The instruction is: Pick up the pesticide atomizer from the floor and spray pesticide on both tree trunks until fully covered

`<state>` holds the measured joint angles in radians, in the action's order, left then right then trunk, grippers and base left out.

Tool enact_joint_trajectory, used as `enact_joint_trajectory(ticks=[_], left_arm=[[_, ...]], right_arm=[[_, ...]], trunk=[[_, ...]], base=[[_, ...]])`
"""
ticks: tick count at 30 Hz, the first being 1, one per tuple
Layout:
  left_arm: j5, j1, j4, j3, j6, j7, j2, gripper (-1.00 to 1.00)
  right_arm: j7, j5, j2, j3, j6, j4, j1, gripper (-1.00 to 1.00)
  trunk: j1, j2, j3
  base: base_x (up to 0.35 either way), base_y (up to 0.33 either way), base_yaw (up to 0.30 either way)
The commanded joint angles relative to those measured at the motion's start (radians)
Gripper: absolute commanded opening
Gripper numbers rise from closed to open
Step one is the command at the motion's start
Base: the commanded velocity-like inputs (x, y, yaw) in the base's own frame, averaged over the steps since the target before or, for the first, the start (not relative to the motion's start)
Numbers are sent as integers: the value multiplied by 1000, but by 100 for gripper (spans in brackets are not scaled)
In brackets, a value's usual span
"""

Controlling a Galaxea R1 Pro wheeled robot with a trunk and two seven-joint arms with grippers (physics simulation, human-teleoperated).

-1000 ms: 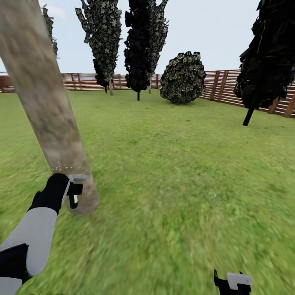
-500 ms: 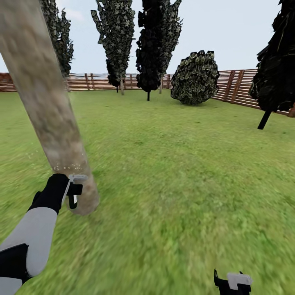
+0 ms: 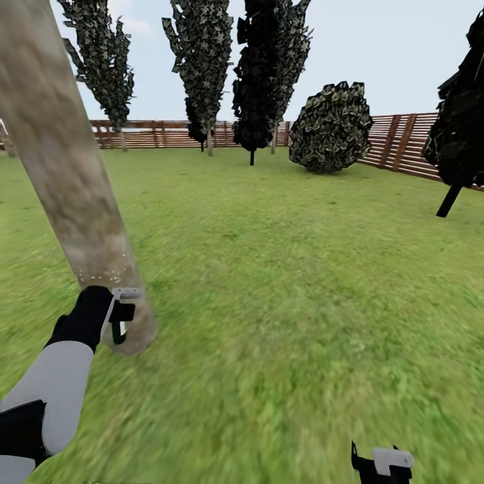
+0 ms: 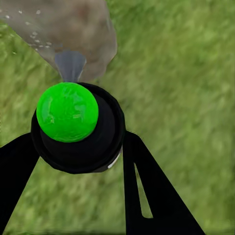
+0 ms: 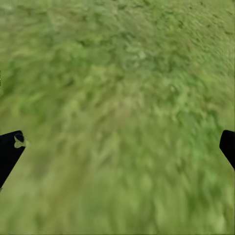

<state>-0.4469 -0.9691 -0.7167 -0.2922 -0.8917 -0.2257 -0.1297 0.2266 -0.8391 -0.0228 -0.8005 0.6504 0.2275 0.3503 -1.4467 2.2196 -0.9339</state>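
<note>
Head view has swung left, background trees sliding toward 3 o'clock, while the left gripper point(image 4: 73, 147) still clamps the atomizer point(image 4: 68, 112) against the trunk point(image 3: 67, 175) at 9 o'clock; spraying likely continues, right fingers point(image 5: 10, 152) wide.

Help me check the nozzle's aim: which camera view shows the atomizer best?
The left wrist view: the atomizer, its green cap and grey nozzle toward the tree trunk, sits between the left gripper fingers. The head view gives a small side glimpse. The right wrist view shows grass.
</note>
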Motion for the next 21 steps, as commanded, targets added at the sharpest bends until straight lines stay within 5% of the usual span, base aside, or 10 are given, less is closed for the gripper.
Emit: enact_joint_trajectory(ticks=[1,10,16,21], left_arm=[[-10,-1,1,-3,-3,-9,-1,-100],[-8,29,6,-2,0,-9,3,-100],[-4,39,66,-7,8,-9,3,-100],[-5,83,77,-34,12,-7,-26,-100]], right_arm=[[7,-11,0,-5,3,-2,1,100],[6,-11,0,-4,3,-2,1,100],[6,-11,0,-4,3,-2,1,100],[6,-11,0,-5,3,-2,1,100]], trunk=[[0,0,-1],[0,0,-1],[0,0,-1],[0,0,-1]], base=[[95,-264,275],[122,-260,256],[217,-214,23],[236,-194,1]])
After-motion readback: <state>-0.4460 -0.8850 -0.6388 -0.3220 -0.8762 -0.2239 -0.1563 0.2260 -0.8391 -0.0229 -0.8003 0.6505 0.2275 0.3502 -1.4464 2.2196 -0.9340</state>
